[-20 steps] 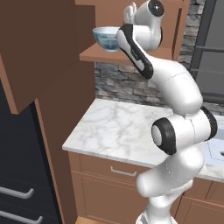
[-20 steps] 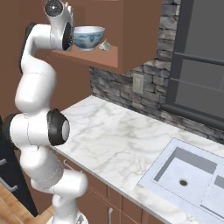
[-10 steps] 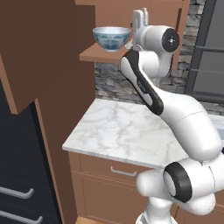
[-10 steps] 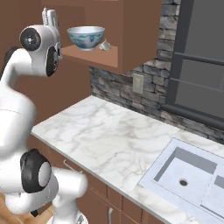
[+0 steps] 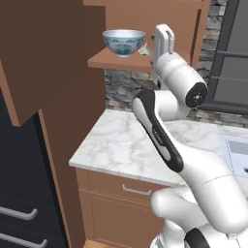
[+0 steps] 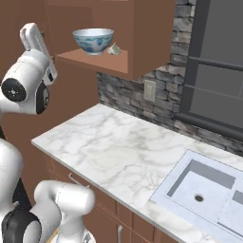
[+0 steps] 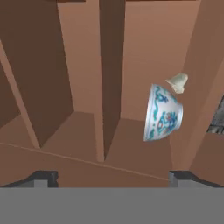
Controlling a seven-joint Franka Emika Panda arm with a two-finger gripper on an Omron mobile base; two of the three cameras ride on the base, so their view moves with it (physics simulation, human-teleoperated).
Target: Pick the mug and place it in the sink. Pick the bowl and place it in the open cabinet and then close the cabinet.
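Backed off right of the shelved bowl [image 5: 124,42] now, gripper [image 5: 163,36] spread wide and empty; could clip the cabinet [image 5: 145,19] door [image 5: 46,58] edge swinging round to shut it.

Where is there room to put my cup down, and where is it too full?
The marble counter is bare from the stone wall to the sink: plenty of room. The sink basin looks free too. The cabinet shelf is tighter: the bowl and a small pale lump sit there, with a bare strip toward its right end.

one bowl [image 5: 123,42], one sink [image 6: 201,190], one cabinet [image 6: 137,38]
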